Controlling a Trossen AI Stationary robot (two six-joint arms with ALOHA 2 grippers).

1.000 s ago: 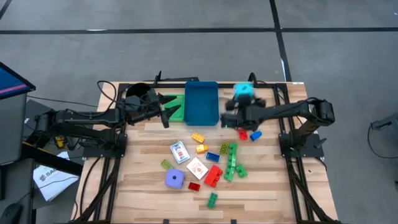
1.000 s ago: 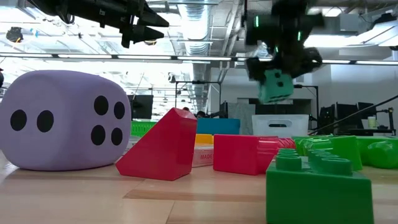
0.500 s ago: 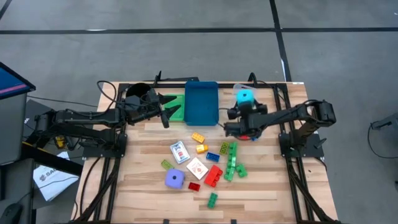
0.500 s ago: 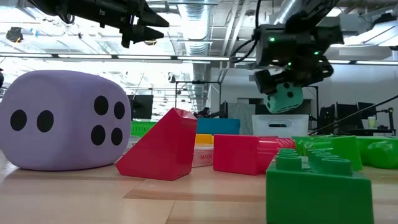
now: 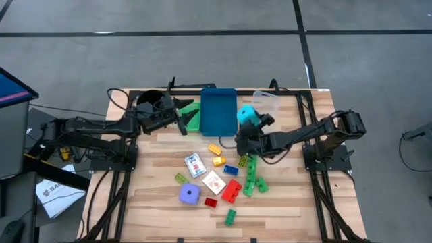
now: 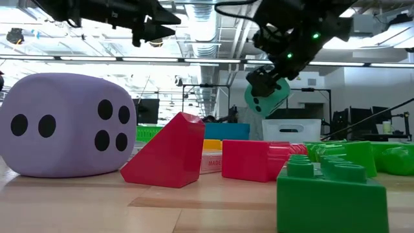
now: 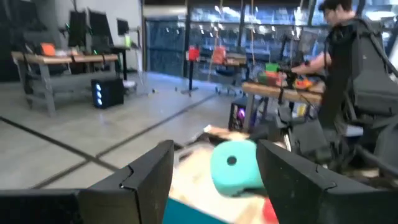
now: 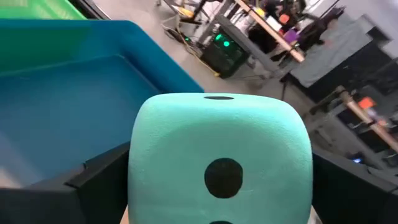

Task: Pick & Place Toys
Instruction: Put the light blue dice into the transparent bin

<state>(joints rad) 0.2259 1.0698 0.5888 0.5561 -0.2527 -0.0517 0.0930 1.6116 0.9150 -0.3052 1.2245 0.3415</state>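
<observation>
We see the right gripper (image 5: 247, 128) up in the air just beside the right edge of the blue tray (image 5: 218, 111), and its fingers (image 8: 93, 183) are clamped on either side of the cyan die (image 5: 248, 115). In the right wrist view that die (image 8: 221, 155) fills the frame between the two dark fingers, a black pip facing us, with the blue tray (image 8: 68, 93) right behind it and a strip of the green tray (image 8: 37, 9) beyond. From table height we catch the cyan die (image 6: 266, 97) hanging tilted, clear of the table (image 5: 297, 202).

Over on the other side, the left gripper (image 5: 182, 115) hovers above the green tray (image 5: 193, 116), next to the black cup (image 5: 150, 101). Its fingers (image 7: 149, 180) stand apart and grasp nothing; through the gap we spot the cyan die (image 7: 236, 165) farther off.

Down on the table the rest of the toys lie scattered: the purple die (image 5: 190, 194) near the front, two white card packs (image 5: 195, 165), a red brick (image 5: 231, 190), a chain of green bricks (image 5: 252, 175), a yellow brick (image 5: 214, 149). In the low view the purple die (image 6: 68, 126) looms large beside a red brick (image 6: 169, 152).
</observation>
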